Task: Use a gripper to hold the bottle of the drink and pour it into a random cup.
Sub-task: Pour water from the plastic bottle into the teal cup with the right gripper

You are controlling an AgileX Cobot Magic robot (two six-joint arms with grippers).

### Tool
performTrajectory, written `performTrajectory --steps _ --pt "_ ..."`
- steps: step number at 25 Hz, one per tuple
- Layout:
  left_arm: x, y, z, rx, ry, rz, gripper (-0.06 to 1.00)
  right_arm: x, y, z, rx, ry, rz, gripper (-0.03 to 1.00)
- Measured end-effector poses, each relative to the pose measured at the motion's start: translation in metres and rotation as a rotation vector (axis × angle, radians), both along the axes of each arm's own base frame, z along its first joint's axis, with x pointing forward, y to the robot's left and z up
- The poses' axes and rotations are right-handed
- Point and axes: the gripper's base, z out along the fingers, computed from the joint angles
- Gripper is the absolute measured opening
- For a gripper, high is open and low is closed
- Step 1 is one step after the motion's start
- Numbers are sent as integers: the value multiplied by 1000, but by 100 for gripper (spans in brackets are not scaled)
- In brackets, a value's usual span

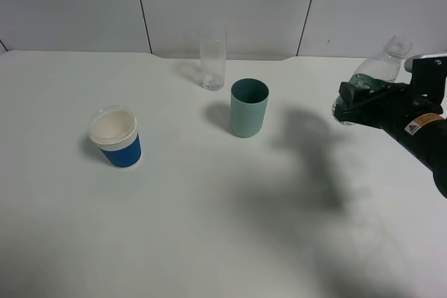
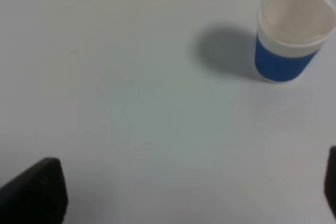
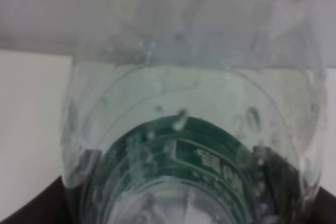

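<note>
At the right edge of the exterior high view my right gripper (image 1: 353, 102) is shut on the bottle of the drink (image 1: 377, 71), a clear plastic bottle with a dark green label, held above the table and leaning to the right. The bottle (image 3: 189, 129) fills the right wrist view, its green label low between the dark fingers (image 3: 278, 166). The teal-green cup (image 1: 249, 107) stands upright and open near the table's middle, well to the left of the bottle. My left gripper (image 2: 184, 192) shows only two dark fingertips (image 2: 37, 192) far apart over bare table, holding nothing.
A blue cup with a white rim (image 1: 116, 137) stands at the left, and shows as the blue cup (image 2: 291, 30) in the left wrist view. A tall clear glass (image 1: 213, 61) stands behind the teal cup. The white table (image 1: 209, 228) ends at the wall behind.
</note>
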Motion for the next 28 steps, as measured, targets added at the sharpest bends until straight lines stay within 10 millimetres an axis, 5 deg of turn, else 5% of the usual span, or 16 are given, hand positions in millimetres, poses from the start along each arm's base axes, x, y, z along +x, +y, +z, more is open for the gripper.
performTrajectory --steps 28 --pt "0 0 0 0 -1 0 99 37 12 36 -353 249 66 57"
